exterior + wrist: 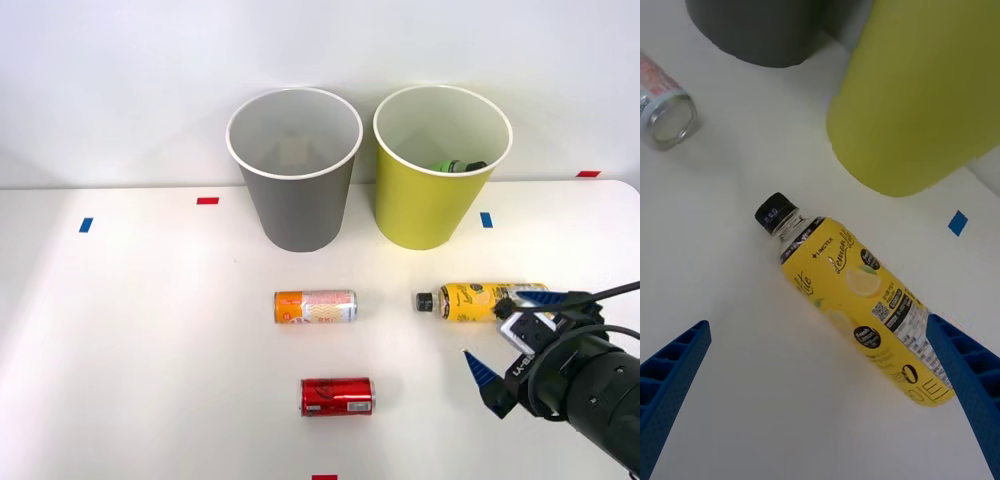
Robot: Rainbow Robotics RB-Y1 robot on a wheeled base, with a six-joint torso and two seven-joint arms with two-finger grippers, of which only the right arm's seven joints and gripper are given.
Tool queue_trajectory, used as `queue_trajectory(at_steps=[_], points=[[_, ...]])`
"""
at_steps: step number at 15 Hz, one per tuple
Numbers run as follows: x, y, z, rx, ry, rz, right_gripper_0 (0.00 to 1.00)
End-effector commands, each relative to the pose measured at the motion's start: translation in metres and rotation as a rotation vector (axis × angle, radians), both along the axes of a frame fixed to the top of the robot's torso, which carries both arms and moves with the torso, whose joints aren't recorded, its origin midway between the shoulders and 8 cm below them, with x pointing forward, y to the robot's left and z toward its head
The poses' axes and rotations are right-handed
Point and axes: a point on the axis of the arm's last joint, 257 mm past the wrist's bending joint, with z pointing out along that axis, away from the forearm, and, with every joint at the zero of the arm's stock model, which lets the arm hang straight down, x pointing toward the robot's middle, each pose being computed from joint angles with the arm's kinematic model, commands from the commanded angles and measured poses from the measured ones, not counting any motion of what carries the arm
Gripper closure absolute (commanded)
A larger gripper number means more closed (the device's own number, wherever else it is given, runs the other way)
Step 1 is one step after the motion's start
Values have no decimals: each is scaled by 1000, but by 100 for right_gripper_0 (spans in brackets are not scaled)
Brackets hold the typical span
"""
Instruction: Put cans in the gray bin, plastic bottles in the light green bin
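Note:
A yellow plastic bottle point(470, 300) point(865, 307) with a black cap lies on its side on the white table, cap toward the cans. My right gripper point(515, 335) point(820, 409) hovers open just over its base end, one blue finger point(970, 379) touching or overlapping the label. An orange and silver can point(315, 306) point(664, 105) lies left of the bottle. A red can point(337, 396) lies nearer the front. The gray bin point(295, 170) point(760, 30) and the light green bin point(438, 165) point(917, 105) stand upright at the back. A green bottle point(455, 166) rests inside the light green bin.
Small blue tape marks point(486, 219) point(958, 223) and red tape marks point(207, 200) dot the table. Open table surface stretches to the left of the cans.

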Motion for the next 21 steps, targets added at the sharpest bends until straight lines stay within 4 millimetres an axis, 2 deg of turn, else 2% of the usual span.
queue_trajectory(at_steps=[1, 6, 9, 14, 16, 21], points=[[12, -3, -7, -180, -23, 119, 0], [34, 4, -18, -345, -57, 238, 0], [40, -3, -22, -433, -39, 232, 0], [45, 3, -25, -474, 37, 208, 0], [48, 0, -25, -493, 48, 192, 0], [62, -6, -43, -511, 74, 170, 0]])
